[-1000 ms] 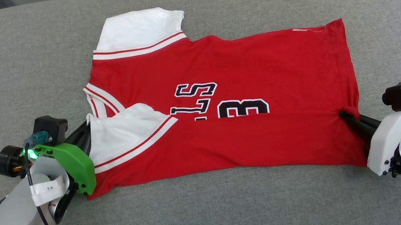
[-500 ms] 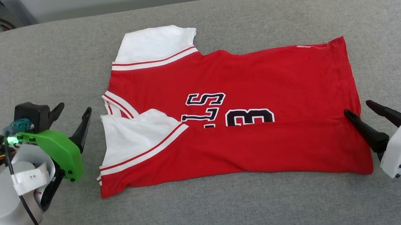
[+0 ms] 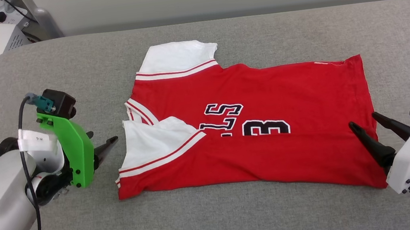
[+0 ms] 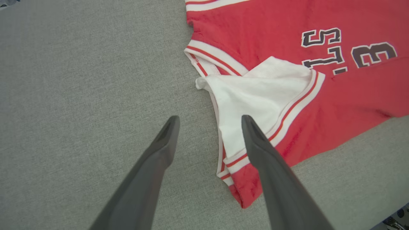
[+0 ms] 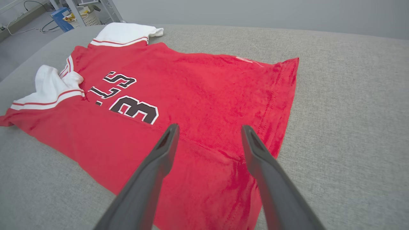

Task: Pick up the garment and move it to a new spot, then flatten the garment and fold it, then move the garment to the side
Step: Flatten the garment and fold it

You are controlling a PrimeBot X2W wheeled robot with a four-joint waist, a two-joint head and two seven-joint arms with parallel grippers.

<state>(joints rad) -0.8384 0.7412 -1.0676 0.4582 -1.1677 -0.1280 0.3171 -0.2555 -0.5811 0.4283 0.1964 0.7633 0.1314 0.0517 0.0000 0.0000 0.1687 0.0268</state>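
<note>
Garment (image 3: 264,88) first: lay crosswise on the grey table (image 3: 218,222), collar (image 3: 142,113) toward the robot's left, hem (image 3: 359,84) toward its right. Sat roughly mid-table, far sleeve (image 3: 178,55) nearest the back edge. Showed one lengthwise fold already made, judging by the near long side turned up over the chest and cutting off the lower half of the black lettering (image 3: 265,127). Carried the near white sleeve (image 3: 157,136) up with that flap, slanted across the red; left the far sleeve sticking out flat and unfolded.

Left hand (image 3: 103,138): released, empty, fingers spread, parked just beside the collar end and apart from the cloth in the head view. Pointed along the near sleeve in the left wrist view, probably because of that end being the natural grip for the next fold.

Right hand (image 3: 363,119): likewise released and holding nothing, fingers spread over the hem end near the fold line. Was not touching the cloth but hovering well above.

Stood at opposite ends of the flap, seemingly for the sake of carrying a long, limp edge evenly, without sagging in the middle. Looked about midway through the folding: far side and far sleeve not yet turned in, move to the side not yet done. Risked dragging the top layer askew with a grip taken too shallow.
</note>
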